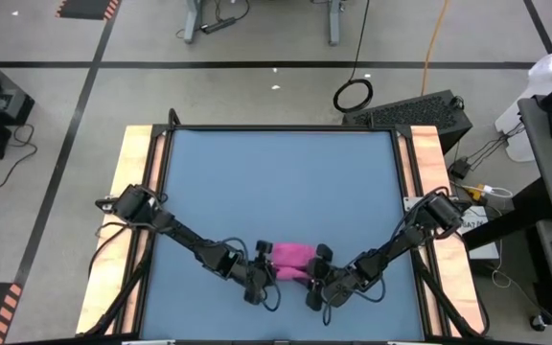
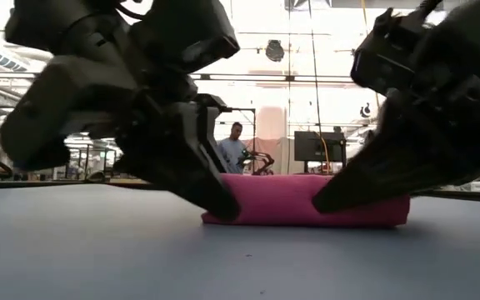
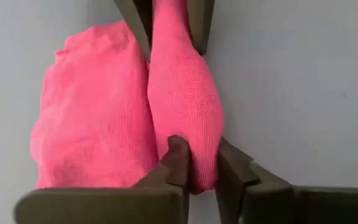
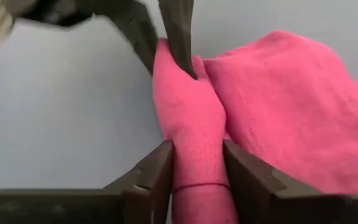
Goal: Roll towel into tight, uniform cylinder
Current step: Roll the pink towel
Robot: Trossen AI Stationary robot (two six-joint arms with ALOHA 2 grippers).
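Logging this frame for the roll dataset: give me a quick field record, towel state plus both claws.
towel: magenta cloth, partly rolled, near table's front edge
rolled part: narrow ridge beside a looser bunched part
left claw: shut on one end of the ridge
right claw: fingers either side of the ridge's other end, touching it
table: blue top

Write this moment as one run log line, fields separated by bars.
towel: part rolled, near table edge | left claw: pinching roll's end | right claw: straddling other end
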